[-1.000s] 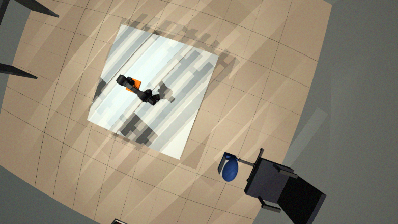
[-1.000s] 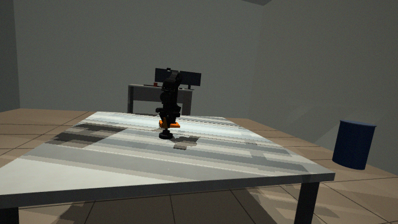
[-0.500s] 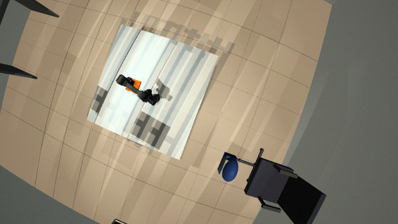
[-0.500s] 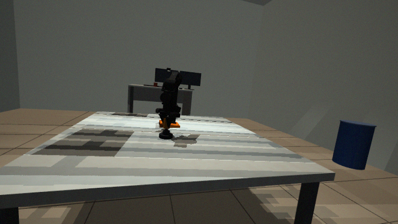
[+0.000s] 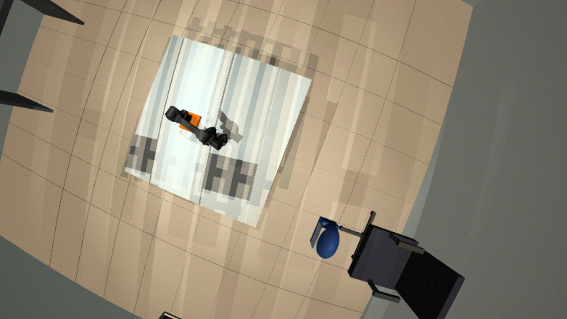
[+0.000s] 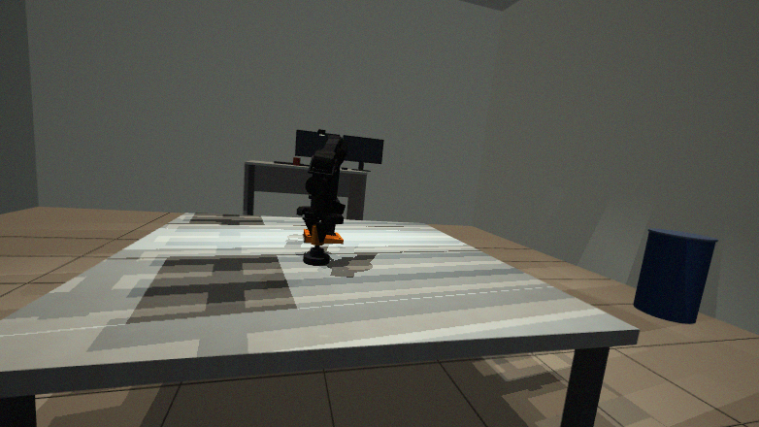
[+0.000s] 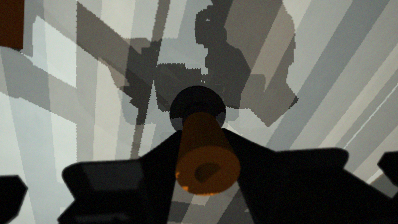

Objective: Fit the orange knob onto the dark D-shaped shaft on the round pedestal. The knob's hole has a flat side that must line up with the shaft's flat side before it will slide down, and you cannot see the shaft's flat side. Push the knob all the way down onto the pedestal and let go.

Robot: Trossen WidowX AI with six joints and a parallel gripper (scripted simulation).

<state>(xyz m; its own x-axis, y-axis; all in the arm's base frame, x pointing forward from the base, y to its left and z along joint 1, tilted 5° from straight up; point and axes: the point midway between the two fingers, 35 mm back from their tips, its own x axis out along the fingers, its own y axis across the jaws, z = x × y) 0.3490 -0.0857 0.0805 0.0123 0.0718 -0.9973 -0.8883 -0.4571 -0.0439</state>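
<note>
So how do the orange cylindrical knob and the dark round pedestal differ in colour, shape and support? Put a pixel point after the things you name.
The orange cylindrical knob [image 7: 209, 175] is orange; the dark round pedestal [image 6: 315, 260] [image 7: 197, 96] is near-black. The knob is a narrow cylinder, while the pedestal has a wide, low base. The knob is clamped in the gripper [image 7: 209, 150]; the pedestal stands on the table. Both look round.

The knob [image 7: 207, 170] is orange, the pedestal [image 6: 316, 259] [image 7: 197, 102] black, the tabletop [image 5: 253, 119] [image 6: 403, 312] [image 7: 350, 75] pale with grey stripes.

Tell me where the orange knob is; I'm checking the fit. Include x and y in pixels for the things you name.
In the wrist view, the orange knob [image 6: 315, 235] [image 7: 207, 170] is between the hand's [image 6: 316, 240] [image 7: 207, 160] fingers, right above the round pedestal [image 6: 315, 259] [image 7: 198, 100].
</note>
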